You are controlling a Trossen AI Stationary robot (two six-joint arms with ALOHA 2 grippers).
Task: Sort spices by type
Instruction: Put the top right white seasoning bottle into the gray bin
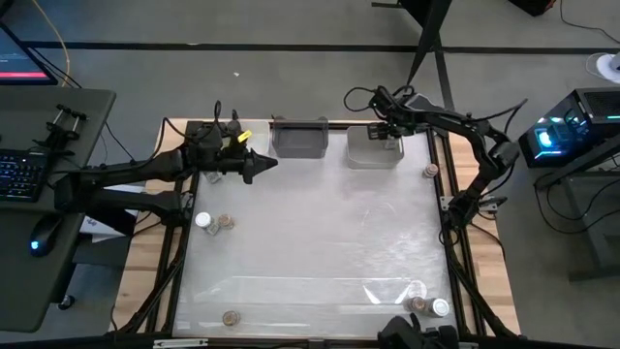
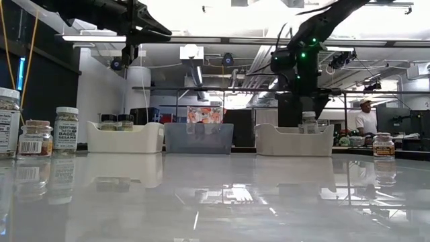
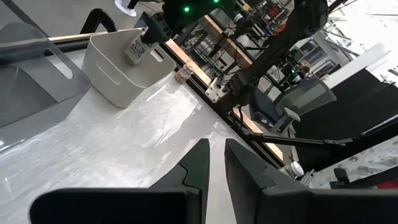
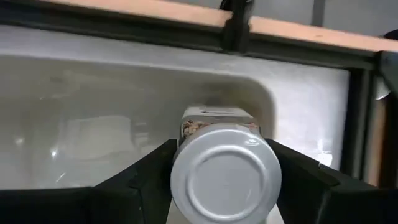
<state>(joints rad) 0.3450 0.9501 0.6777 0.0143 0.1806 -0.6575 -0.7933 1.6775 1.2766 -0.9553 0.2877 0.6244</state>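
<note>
My right gripper [image 4: 225, 186] is part open around a white-capped spice jar [image 4: 225, 180] inside the white bin [image 1: 373, 150] at the table's far right. My left gripper [image 3: 216, 155] hovers above the table near the far-left bin [image 2: 125, 138], fingers shut with only a slit between them and nothing in it. That bin holds two dark-capped jars [image 2: 116, 122]. Loose jars stand upright on the table: a white-capped one [image 1: 203, 220] beside a brown-capped one [image 1: 225, 223], a brown-capped one [image 1: 231, 317] at the near edge, a brown-capped and white-capped pair [image 1: 427, 305] near right, and one [image 1: 429, 171] at the right edge. My right gripper has the jar between its two fingers [image 4: 149, 177], one on either side just under the white cap [image 4: 225, 158]. The fingers come from above, pointing down into the bin. The jar stands roughly upright with its top [image 2: 308, 121] above the rim; the bin wall hides its base.
A grey bin [image 1: 300, 138] stands between the two white ones along the far edge. The middle of the table [image 1: 320, 233] is bare. Cables and frame rails run along the left and right sides. A person [image 2: 366, 121] is in the room beyond the table.
</note>
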